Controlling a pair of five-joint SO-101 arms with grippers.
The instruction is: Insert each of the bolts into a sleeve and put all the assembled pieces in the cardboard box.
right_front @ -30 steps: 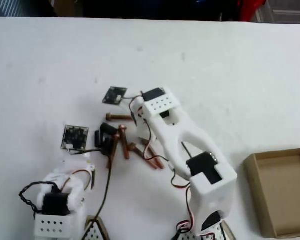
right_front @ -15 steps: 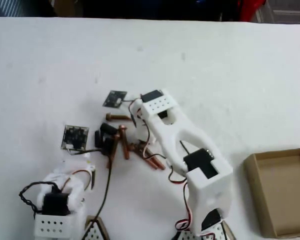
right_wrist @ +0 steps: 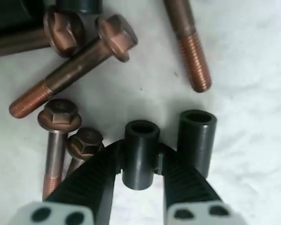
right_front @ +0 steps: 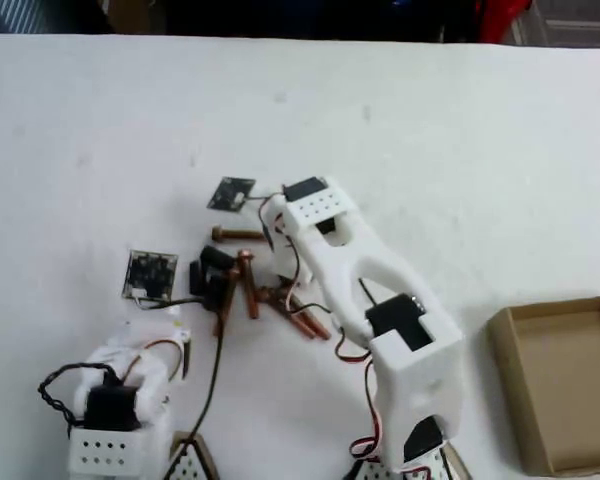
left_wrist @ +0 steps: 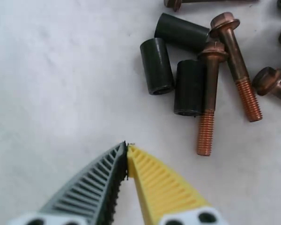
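Well apart from the brown cardboard box [right_front: 570, 385], copper threaded bolts [right_front: 247, 288] and black tubular sleeves [left_wrist: 157, 65] lay loose on the white worktop [right_front: 430, 130]. Right tool [right_wrist: 140, 159] was clamped on one sleeve [right_wrist: 140, 140]; left tool [left_wrist: 127, 150] pressed together, holding nothing. None assembled, none boxed.

surface: flat white matte table [right_front: 430, 120] under and all around the right end effector [right_wrist: 140, 157] | backdrop: dark shadowed strip [right_front: 280, 18] past the table's far edge, well beyond it | far right: red object [right_front: 502, 15], pale grey patch [right_front: 580, 20] | light: even, soft

A plain white table [right_front: 460, 130]
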